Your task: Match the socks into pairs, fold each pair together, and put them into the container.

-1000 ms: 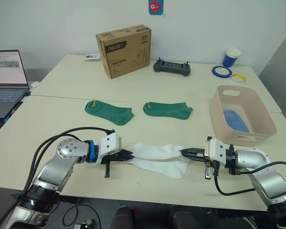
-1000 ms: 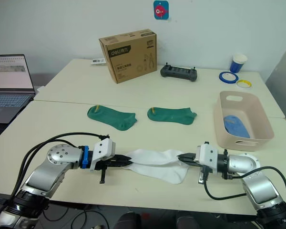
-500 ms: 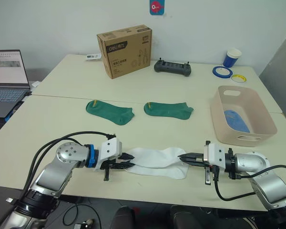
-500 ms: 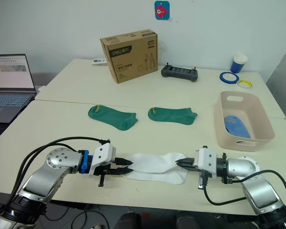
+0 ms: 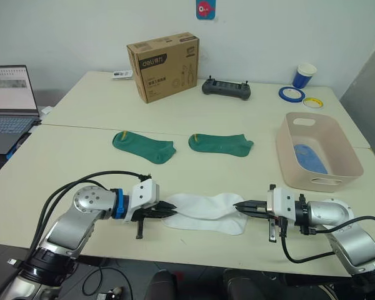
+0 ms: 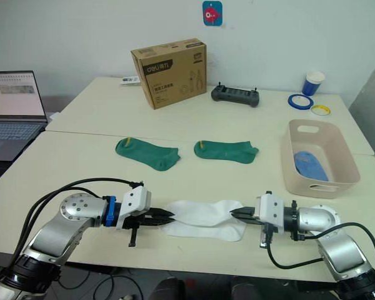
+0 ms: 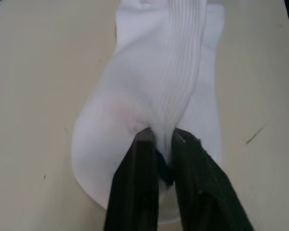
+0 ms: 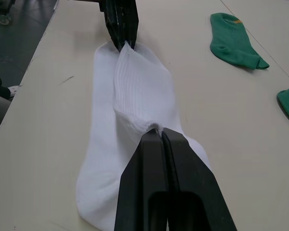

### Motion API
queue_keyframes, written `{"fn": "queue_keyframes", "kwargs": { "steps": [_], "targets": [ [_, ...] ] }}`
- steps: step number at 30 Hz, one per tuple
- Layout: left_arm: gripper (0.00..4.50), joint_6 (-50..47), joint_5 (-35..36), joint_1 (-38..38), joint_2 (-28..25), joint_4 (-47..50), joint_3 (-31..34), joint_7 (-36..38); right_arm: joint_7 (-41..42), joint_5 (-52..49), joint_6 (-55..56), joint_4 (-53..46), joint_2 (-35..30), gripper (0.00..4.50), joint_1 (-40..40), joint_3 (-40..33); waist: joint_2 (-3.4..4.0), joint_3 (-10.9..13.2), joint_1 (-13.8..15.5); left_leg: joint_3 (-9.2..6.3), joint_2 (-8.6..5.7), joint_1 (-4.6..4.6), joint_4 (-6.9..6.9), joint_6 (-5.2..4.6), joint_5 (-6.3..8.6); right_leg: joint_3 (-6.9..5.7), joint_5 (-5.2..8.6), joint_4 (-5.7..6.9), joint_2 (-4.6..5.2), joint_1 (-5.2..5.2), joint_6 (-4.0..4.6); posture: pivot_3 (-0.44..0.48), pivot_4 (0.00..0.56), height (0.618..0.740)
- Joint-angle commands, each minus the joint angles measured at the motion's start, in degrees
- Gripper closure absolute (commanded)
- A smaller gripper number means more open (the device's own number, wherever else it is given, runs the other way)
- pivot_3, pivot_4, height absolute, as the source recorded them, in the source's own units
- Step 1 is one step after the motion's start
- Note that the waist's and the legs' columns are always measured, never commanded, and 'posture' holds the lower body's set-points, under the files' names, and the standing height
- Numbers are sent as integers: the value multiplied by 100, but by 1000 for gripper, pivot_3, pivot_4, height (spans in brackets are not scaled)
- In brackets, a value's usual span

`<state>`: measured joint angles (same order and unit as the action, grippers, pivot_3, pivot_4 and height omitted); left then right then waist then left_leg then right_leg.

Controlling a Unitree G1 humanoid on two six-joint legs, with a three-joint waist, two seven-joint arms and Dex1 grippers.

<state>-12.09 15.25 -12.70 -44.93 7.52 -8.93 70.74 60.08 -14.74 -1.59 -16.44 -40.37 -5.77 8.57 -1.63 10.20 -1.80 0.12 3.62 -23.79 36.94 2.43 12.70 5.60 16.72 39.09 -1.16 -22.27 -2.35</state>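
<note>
Both tools [image 5: 165, 210] [image 5: 242, 205] clamped on white socks' [image 5: 203, 212] ends

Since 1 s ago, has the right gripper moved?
Yes. The right gripper, shut on the white socks, has shifted slightly toward the near table edge, away from the green socks.

Lots of open table near the front edge.
Two green socks [image 5: 181, 144] lie farther back; the pink container [image 5: 320, 179] stands at the right.
</note>
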Motion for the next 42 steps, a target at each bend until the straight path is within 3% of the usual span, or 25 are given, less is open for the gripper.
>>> {"fn": "queue_keyframes", "kwargs": {
  "steps": [1,7,15,21,25,29,32,42],
  "targets": [
    [4472,-17,179,-49,-80,206,183,69,59,-89,82,-65,5,4500,-105,-91,0,0,0,0,0,0,0,0,0,0,0,0,0,0,0,0,150,740],
    [4472,-45,192,-76,-111,217,194,94,85,-137,36,-88,23,4500,-131,-115,0,0,-1,0,0,0,0,0,0,0,0,0,0,0,0,0,150,740],
    [4472,-133,600,-117,-407,575,546,420,228,-1049,-1006,-765,-178,4500,-265,-398,0,0,0,-1,1,0,0,0,0,-1,0,1,0,0,0,0,150,740],
    [4472,-967,1475,364,-1548,1351,918,1377,473,-2230,-2192,-1708,-730,4500,-2,-571,1,1,-9,-3,6,-1,-11,-1,1,-5,9,0,0,-4,11,0,150,740],
    [4472,-1460,1722,437,-1814,1468,853,1460,265,-2783,-2873,-1923,-807,4500,109,-582,2,2,-6,-5,7,1,-9,-1,1,-7,20,0,0,-3,29,0,150,740],
    [4472,-1934,1663,270,-1515,1328,477,1123,-115,-2984,-3261,-1671,-491,4500,217,-494,0,1,-1,-2,0,1,2,-1,1,-5,22,-1,10,0,34,0,150,740],
    [4472,-1750,1238,-48,-1255,876,156,998,-57,-2659,-3180,-1193,-354,4500,184,-407,-2,2,-1,4,-5,0,9,-1,1,1,16,-2,12,0,27,0,150,740],
    [4472,-1717,607,-1076,-764,-229,-575,1186,173,-1789,-2568,28,-2,4500,-513,-188,-3,2,-4,-2,2,-4,1,-1,1,-2,4,-2,-6,-6,7,0,150,740]
  ]
}}
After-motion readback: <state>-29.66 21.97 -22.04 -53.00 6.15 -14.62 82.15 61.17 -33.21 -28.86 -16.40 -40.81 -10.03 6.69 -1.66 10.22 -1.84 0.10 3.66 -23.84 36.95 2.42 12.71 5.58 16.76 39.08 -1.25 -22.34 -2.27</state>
